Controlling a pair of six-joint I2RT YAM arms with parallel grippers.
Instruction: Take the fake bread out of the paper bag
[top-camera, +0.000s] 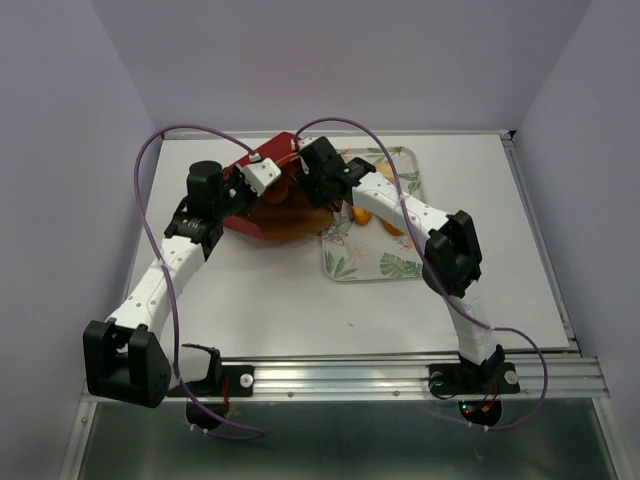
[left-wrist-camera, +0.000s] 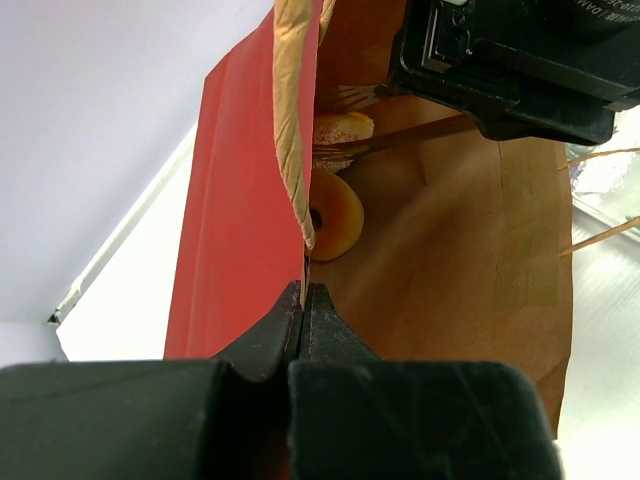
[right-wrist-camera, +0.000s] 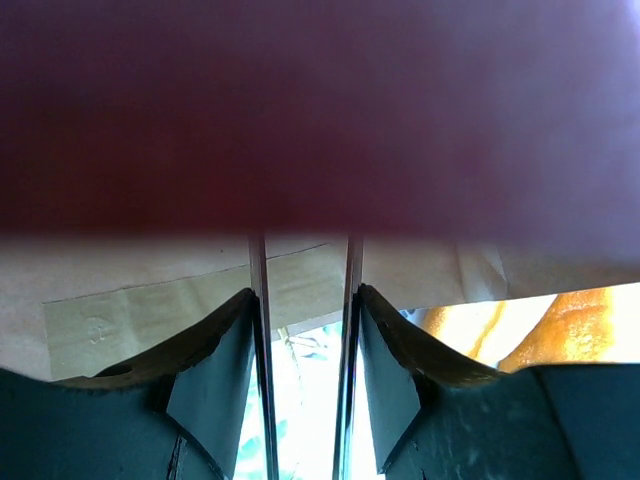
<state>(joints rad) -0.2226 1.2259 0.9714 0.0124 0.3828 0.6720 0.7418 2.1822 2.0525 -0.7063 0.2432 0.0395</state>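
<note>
— What did you see around the rig?
— I saw a white table (top-camera: 280, 300) boxed by pale lilac walls (top-camera: 60, 150), evenly lit.
— And the near edge?
— I saw an aluminium rail (top-camera: 350, 372) running along it.

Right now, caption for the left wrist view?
Left gripper pinching the rim of the paper bag, ring-shaped bagel inside.

Top camera looks down from high behind, the whole table (top-camera: 300, 300) in frame. Left wrist view sits jammed against the paper bag (left-wrist-camera: 240, 200), peering inside. Right wrist is just as tight on it, and all three share that bag.
</note>
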